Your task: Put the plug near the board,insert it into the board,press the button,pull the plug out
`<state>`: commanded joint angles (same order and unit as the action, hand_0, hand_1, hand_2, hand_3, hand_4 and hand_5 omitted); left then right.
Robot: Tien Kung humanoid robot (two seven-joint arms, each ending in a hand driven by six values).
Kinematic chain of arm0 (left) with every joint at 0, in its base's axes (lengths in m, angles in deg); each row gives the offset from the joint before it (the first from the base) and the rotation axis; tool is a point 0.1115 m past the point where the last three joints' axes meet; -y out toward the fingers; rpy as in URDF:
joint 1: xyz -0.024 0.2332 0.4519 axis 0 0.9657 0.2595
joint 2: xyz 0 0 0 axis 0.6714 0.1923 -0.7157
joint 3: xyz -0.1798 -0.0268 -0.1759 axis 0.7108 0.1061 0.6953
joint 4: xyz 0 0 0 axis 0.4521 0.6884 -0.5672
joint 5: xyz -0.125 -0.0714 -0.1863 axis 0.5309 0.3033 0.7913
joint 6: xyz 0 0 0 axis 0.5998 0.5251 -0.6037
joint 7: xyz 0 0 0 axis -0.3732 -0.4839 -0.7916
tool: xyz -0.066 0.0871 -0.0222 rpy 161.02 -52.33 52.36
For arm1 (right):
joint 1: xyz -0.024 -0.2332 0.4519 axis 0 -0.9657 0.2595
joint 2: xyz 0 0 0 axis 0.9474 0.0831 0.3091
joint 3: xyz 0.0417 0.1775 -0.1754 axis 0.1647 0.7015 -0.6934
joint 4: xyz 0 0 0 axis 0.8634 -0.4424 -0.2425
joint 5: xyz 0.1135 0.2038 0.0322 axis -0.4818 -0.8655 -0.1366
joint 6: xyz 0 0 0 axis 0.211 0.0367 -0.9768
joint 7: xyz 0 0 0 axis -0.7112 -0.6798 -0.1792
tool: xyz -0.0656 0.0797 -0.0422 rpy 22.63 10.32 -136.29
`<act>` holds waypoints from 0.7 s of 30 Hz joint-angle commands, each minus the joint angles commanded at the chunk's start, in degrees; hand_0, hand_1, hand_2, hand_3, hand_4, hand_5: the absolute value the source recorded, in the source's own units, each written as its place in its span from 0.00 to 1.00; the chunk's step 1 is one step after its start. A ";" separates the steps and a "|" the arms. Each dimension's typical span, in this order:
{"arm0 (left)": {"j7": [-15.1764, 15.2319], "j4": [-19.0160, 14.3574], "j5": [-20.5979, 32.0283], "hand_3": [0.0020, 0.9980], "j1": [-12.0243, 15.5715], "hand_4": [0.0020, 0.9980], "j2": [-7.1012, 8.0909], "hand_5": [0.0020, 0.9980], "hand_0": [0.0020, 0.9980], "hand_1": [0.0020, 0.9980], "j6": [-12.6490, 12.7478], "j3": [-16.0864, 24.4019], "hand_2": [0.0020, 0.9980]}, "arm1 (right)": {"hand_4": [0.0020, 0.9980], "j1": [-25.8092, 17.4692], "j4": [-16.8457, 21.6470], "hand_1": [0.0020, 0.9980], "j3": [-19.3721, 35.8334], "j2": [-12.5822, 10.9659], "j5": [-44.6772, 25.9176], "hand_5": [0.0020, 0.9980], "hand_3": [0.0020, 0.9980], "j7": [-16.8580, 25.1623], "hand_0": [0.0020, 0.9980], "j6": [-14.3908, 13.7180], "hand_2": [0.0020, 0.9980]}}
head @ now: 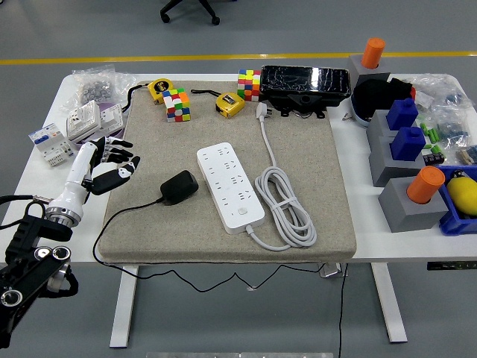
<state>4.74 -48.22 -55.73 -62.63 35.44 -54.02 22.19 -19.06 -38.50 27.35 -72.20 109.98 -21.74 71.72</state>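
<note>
Grey mat (141, 224) held one power strip (230, 187), one black plug (179, 186); two cubes; left hand (104, 165) spread, empty.

Open mat between left hand (108, 165) and plug (179, 186).
Bare grey mat (149, 134) lies between them; the plug's black cable (123, 212) loops along the near edge, and the board (230, 186) flanks the plug's right.

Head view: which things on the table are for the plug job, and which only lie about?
For the job:
- black plug on the mat
- white power board with its button
- left hand, fingers spread, holding nothing

Lying about:
- two cubes
- two tape measures
- black box
- orange cylinders and blue blocks
</note>
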 joint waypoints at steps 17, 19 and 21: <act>-1.56 -0.10 -0.94 0.56 4.21 0.72 0.20 0.18 0.54 0.52 -0.79 0.40 0.51 | 0.89 -3.32 -0.98 0.63 4.41 0.75 0.02 0.41 0.55 -0.23 0.53 0.07 0.62; -1.76 -0.12 -0.99 0.56 4.56 0.72 0.02 0.18 0.54 0.52 -0.85 0.74 0.51 | 0.89 -3.33 -1.08 0.63 4.33 0.34 -0.30 0.41 0.55 -0.36 0.53 0.20 0.62; -1.77 -0.37 -0.96 0.56 5.17 0.72 -0.02 0.18 0.54 0.52 -0.89 0.98 0.51 | 0.89 -3.34 -1.28 0.63 4.42 -0.27 -0.48 0.41 0.55 -0.52 0.53 0.22 0.62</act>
<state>2.97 -48.59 -56.69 -57.47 35.42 -54.91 23.17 -22.40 -39.78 31.77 -72.47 109.50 -22.26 71.94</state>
